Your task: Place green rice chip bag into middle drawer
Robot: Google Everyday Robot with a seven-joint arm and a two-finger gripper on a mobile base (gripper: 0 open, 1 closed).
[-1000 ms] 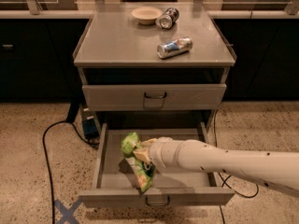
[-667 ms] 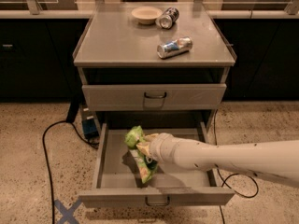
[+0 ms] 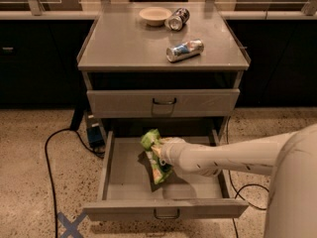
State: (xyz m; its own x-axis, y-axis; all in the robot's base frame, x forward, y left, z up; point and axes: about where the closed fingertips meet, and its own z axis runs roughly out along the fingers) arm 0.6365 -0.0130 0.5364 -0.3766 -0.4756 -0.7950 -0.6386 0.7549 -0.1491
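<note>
**One bag inside the open drawer, gripper against it**

Wide shallow grey metal middle drawer [image 3: 166, 208] with a small dark curved handle: pulled fully out.

Crinkled bright-green rice chip bag [image 3: 155, 171]: inside that drawer, near its centre. One end is tipped up toward the drawer's back, the other points toward the drawer's front. A dark shadow shows on the drawer floor beside it.

White robot arm [image 3: 223, 157]: reaches in over the drawer's right side.

Gripper [image 3: 157, 156]: over the drawer's middle, right against the bag. Holding the bag.

Above the drawer:
- Upper handled grey drawer [image 3: 163, 103]: closed.
- Flat grey cabinet top [image 3: 124, 43]: carries two silver-blue drink cans lying on their sides [image 3: 184, 50] [image 3: 177, 19] and a shallow pale bowl [image 3: 155, 16].

Left of the drawer: black cable [image 3: 49, 152] on the speckled floor.

Off the drawer's front left corner: blue tape cross [image 3: 69, 224].
</note>
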